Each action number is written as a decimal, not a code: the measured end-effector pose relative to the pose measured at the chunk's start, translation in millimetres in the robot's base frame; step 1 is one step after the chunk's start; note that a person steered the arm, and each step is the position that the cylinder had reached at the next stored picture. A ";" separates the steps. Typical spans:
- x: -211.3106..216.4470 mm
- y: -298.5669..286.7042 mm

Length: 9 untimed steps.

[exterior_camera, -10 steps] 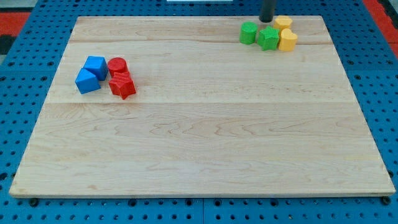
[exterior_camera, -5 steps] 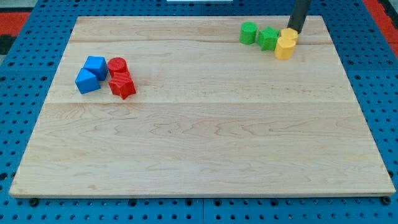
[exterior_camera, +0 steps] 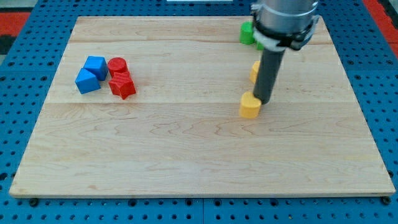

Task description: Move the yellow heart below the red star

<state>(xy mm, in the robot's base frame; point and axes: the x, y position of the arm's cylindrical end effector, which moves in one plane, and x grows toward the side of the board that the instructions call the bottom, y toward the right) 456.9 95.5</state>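
Note:
A yellow block [exterior_camera: 250, 105], its shape unclear, lies right of the board's middle. My tip [exterior_camera: 264, 101] touches its upper right side. A second yellow block [exterior_camera: 255, 71] is partly hidden behind the rod; I cannot tell which of the two is the heart. The red star [exterior_camera: 122, 86] lies at the view's left, below a red cylinder [exterior_camera: 117, 65]. The yellow blocks are far to the right of the star.
Two blue blocks [exterior_camera: 91, 73] sit just left of the red ones. A green block [exterior_camera: 248, 32] at the view's top is partly hidden by the arm [exterior_camera: 283, 18]. The wooden board [exterior_camera: 186, 149] lies on a blue pegboard.
The rod swept from the top right down and left, pushing both yellow blocks away from the green ones. One yellow block now lies near mid-board. The arm now partly covers one of the green blocks.

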 end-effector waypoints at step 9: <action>42.4 -204.3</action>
